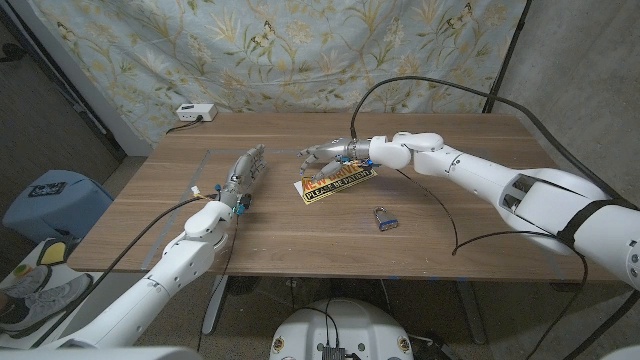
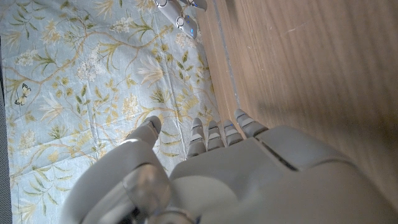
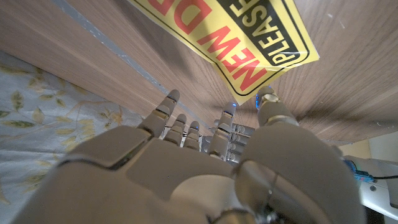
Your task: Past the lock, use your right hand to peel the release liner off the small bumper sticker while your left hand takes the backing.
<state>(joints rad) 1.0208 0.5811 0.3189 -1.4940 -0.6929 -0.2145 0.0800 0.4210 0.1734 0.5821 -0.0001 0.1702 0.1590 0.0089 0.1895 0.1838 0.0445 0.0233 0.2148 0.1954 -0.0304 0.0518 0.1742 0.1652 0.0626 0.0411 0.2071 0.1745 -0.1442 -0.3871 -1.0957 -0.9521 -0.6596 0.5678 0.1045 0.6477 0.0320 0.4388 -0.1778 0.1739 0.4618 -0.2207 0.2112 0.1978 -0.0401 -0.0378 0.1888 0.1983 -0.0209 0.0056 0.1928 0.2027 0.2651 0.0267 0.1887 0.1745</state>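
The right hand [image 1: 335,155] reaches in over the wooden table [image 1: 440,230] and is near the small bumper sticker's far edge — in the right wrist view the thumb and one fingertip [image 3: 268,99] are apart near the sticker's yellow corner [image 3: 249,37], not pinching it, while the other fingers stay spread and slightly bent. The sticker is yellow with black and red lettering, and lies on the wood; whether its liner has begun to part from the backing cannot be told. Near the sticker, on the robot's side and a little to its right, a small padlock [image 1: 384,220] with a blue base lies on the table. Well apart from the sticker to its left, the left hand [image 1: 243,172] is stretched out with fingers straight and close together, holding nothing; in the left wrist view its fingers [image 2: 214,134] point toward the flowered cloth [image 2: 93,74] hanging behind the table.
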